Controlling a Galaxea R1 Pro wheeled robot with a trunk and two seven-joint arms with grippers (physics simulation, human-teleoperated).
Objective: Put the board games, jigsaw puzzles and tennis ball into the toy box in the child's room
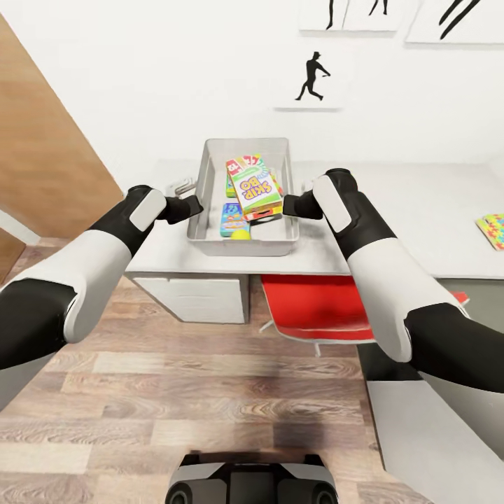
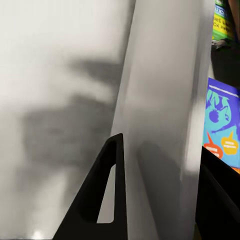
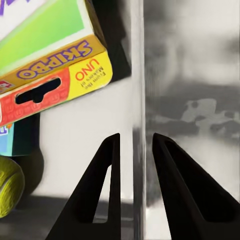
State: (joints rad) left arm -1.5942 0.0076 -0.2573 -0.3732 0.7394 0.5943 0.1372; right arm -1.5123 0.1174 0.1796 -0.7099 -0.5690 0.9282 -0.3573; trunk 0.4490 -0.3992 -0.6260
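At both long walls of the toy box (image 1: 210, 183), the two hands are gripping. The left hand (image 1: 194, 207) is straddling the left wall, one finger (image 2: 102, 192) outside and the other inside, jaws narrowed onto the wall. The right hand (image 1: 292, 205) is pinching the right rim, its fingers (image 3: 100, 185) lying close on either side of the thin edge.

Inside the toy box, the green Skip-Bo game (image 1: 255, 189) is lying tilted on top of another printed game (image 1: 238, 168), its corner overhanging close to the right wall. A teal-blue game (image 1: 231, 216) is sitting nearer the front wall, with the tennis ball (image 1: 240, 234) just beside it against the front edge. The toy box is resting on the worktop (image 1: 413, 210), its front wall near the worktop's front edge. Bare worktop is extending on both sides of the toy box; a jigsaw puzzle (image 1: 492, 230) is lying well apart at the far right. A red chair (image 1: 315, 308) is standing under the worktop's edge, with wood-plank floor (image 1: 210, 392) below.
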